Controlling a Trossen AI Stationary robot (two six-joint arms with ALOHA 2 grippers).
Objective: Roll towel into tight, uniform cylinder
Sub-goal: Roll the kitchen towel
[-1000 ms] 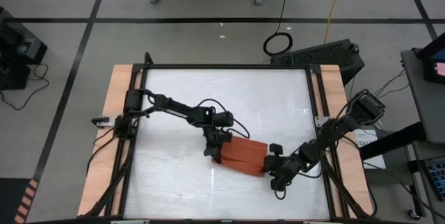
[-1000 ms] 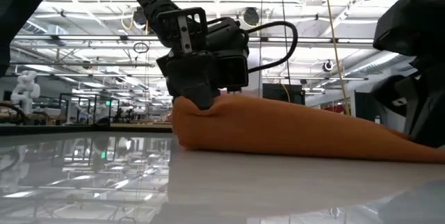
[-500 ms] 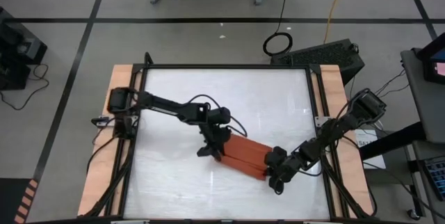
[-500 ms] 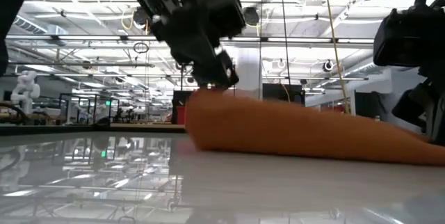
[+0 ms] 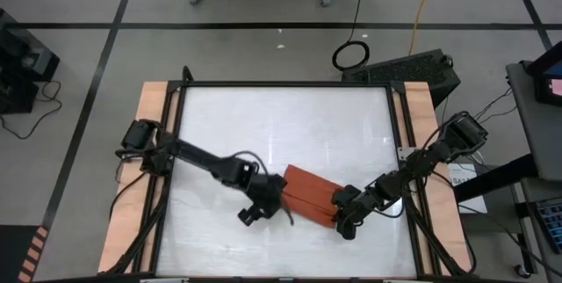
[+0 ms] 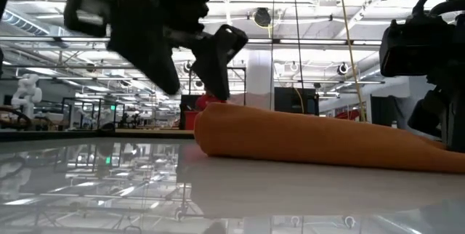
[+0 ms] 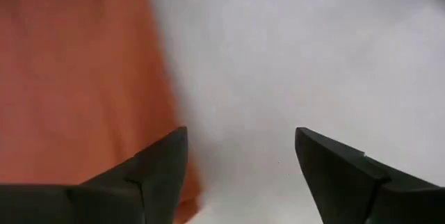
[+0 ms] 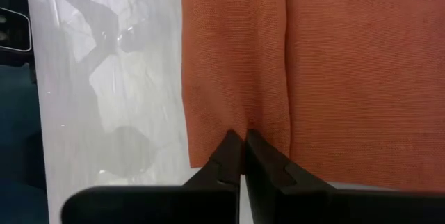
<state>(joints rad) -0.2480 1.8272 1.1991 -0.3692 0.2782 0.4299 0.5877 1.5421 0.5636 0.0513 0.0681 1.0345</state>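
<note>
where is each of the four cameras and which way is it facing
High view: overhead, straight down on the table, both arms, towel.
Low view: table height, looking level across; left gripper above the towel's end.
Left wrist view: past open left gripper fingers, white tabletop, towel edge.
Right wrist view: shut right gripper at the towel's edge.
All share the towel.

White table (image 5: 263,125) carries folded orange towel (image 5: 309,193).
</note>
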